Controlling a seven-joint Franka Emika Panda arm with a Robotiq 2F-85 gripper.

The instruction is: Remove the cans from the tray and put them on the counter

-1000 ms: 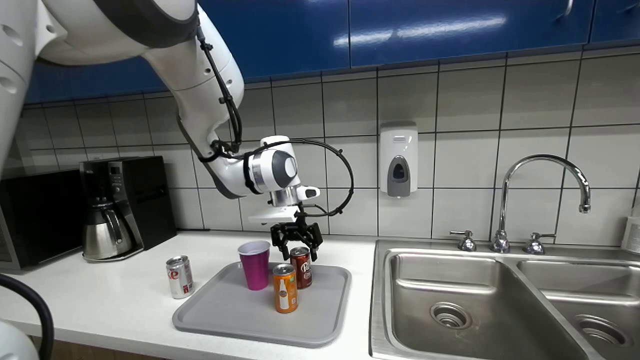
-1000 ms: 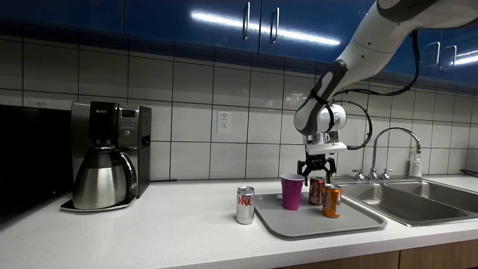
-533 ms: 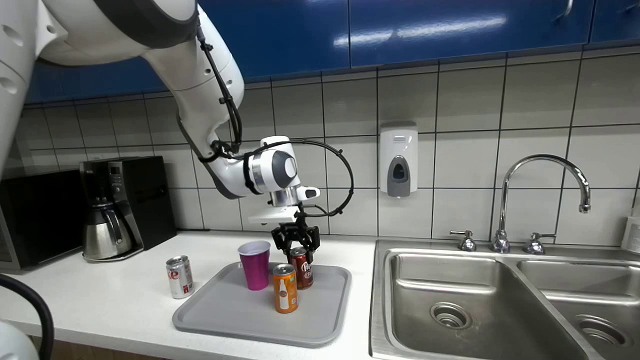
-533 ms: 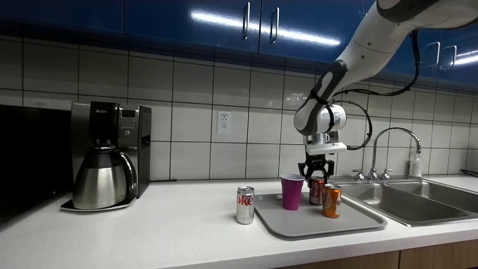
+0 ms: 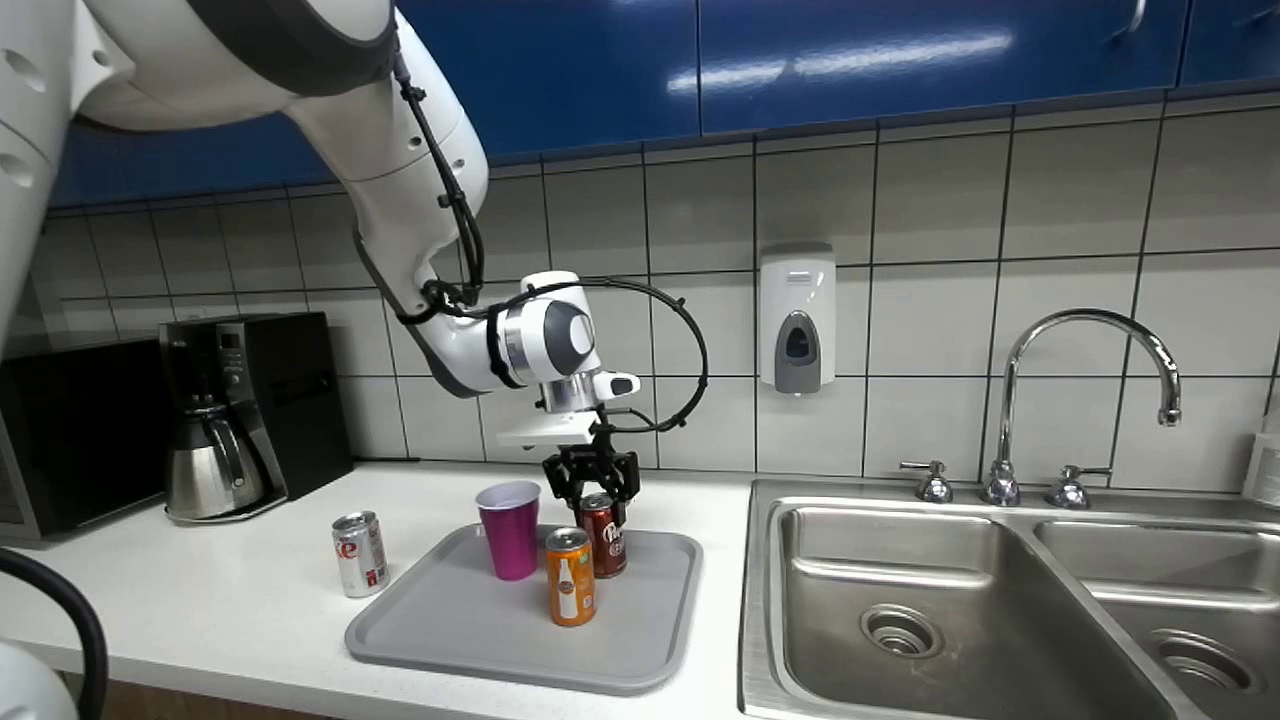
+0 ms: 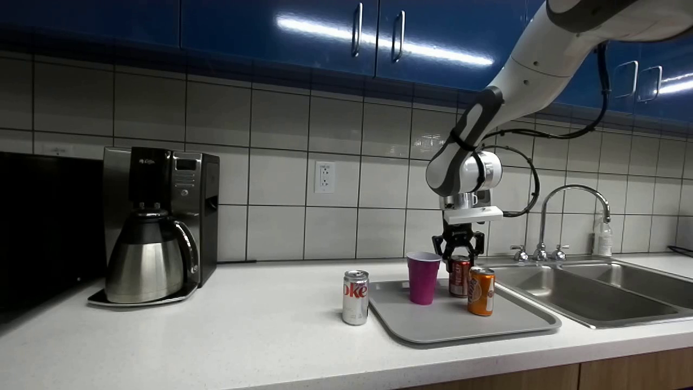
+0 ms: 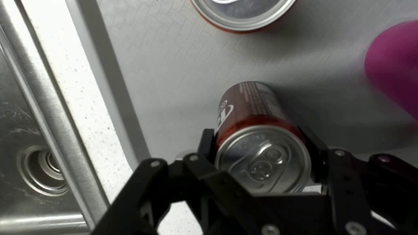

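The claw (image 7: 261, 147) is clamped on the dark red-brown can (image 7: 251, 104), gripping it from both sides close to the lid. That can is upright on the tray (image 5: 480, 640), in the half nearer the tiled wall (image 5: 930, 330) and toward the tray's end by the steel sink (image 5: 850, 560). Also upright on the tray, apart from the held can and closer to the tray edge that faces away from the wall, is the orange can (image 5: 572, 590). The pink-magenta cup (image 6: 423, 284) stands on the tray as well, farther from the sink end than either can. Off the tray, just beside its other end, the silver and red can (image 6: 355, 303) stands upright on the white counter (image 6: 260, 336). Beyond that same end of the tray, well apart from it on the counter, sits the coffee maker (image 6: 159, 233).
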